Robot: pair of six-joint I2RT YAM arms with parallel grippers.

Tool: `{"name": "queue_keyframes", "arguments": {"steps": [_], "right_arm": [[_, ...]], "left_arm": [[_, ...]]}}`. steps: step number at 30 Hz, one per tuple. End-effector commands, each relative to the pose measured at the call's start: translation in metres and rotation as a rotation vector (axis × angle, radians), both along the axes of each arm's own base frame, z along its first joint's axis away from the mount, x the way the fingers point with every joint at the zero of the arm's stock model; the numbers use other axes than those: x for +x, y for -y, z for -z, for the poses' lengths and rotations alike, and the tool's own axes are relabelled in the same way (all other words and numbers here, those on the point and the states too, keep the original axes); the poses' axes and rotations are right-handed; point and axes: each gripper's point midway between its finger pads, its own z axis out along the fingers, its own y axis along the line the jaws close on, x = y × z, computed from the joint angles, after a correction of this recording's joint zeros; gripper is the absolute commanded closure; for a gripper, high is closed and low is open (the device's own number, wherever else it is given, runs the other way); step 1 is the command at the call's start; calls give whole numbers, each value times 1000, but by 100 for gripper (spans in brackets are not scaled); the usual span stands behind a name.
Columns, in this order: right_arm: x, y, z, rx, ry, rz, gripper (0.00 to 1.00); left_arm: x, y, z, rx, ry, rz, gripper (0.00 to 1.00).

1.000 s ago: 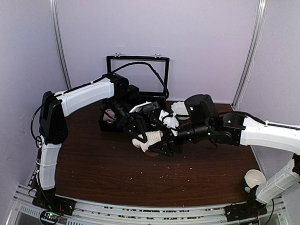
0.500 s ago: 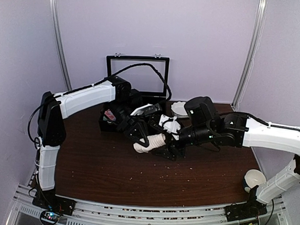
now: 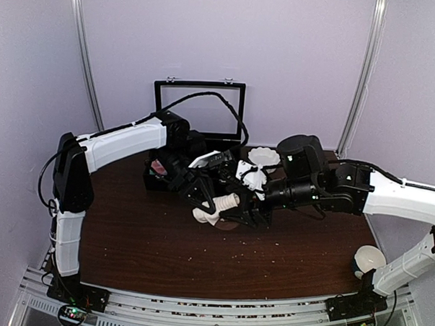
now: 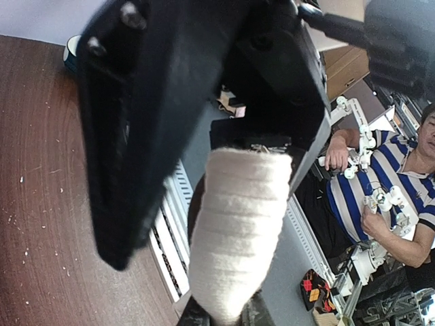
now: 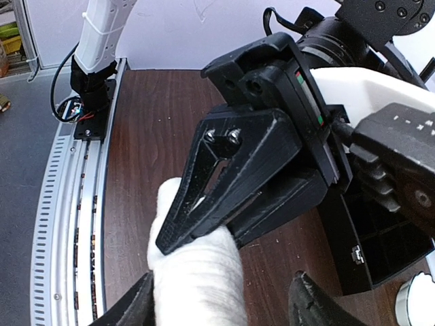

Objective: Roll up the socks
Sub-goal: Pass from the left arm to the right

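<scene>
Cream ribbed sock point(image 4: 234, 231), dark brown table point(image 3: 149, 239)

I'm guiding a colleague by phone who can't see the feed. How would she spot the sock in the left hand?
Find the dark brown table and look just above its middle. There the left hand pinches the cream sock, a pale tube of ribbed fabric. It is the only soft rolled cloth there; everything around it is hard and mostly black.

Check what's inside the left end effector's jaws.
A rolled cream-beige sock, clamped between both fingers of the left end effector, with its free end sticking out. Anything wrapped within the roll is covered.
</scene>
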Motion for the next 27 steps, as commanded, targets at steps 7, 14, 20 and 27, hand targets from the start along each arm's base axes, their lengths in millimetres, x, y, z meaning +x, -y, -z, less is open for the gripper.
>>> {"name": "queue_keyframes", "arguments": {"steps": [7, 14, 20, 27], "right_arm": [[2, -9, -4, -33, -15, 11, 100], [26, 3, 2, 23, -34, 203, 100], [46, 3, 8, 101, -111, 364, 100], [62, -18, -16, 260, -188, 437, 100]], "left_arm": [[-6, -4, -33, -53, -3, -15, 93], [30, -15, -9, 77, 319, -47, 2], [114, -33, -37, 141, 856, -424, 2], [88, -31, -30, 120, 982, -387, 2]]}}
